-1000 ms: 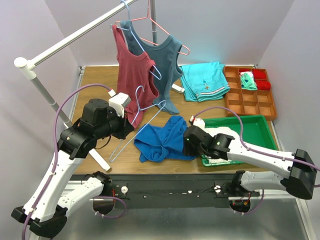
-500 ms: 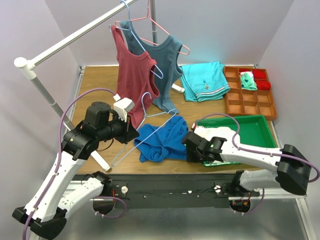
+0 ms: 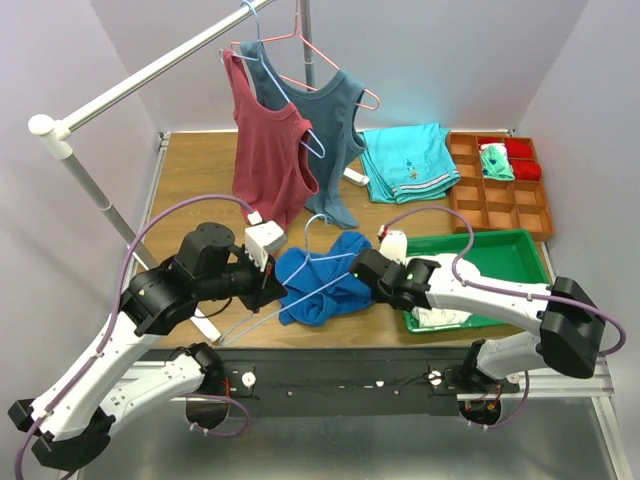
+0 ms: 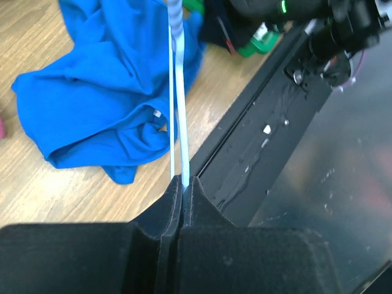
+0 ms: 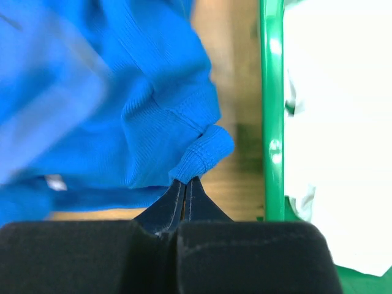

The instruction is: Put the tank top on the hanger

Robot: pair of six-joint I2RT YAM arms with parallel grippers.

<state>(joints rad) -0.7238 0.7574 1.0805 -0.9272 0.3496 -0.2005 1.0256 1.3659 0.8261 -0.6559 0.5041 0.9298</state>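
Pinching only a small fold of ribbed edge, the right gripper point(image 5: 185, 182) is clenched on the royal-blue tank top point(image 5: 122, 92), which lies crumpled on the wooden table point(image 3: 200, 170) beside the green tray point(image 5: 271, 92). The left gripper point(image 4: 182, 180) is clamped on the light-blue wire hanger point(image 4: 179, 92), held over the cloth. So thin a bite may slip when lifted, and the bunched fabric may snag the wire.

Robot lab: walled tabletop point(image 3: 195, 170), clothes rail point(image 3: 150, 68)

Left arm point(image 3: 100, 350) and right arm point(image 3: 500, 297): white shells, black joint housings, lilac cables point(image 3: 165, 212) looping alongside, matte black gripper fingers point(image 4: 153, 245)
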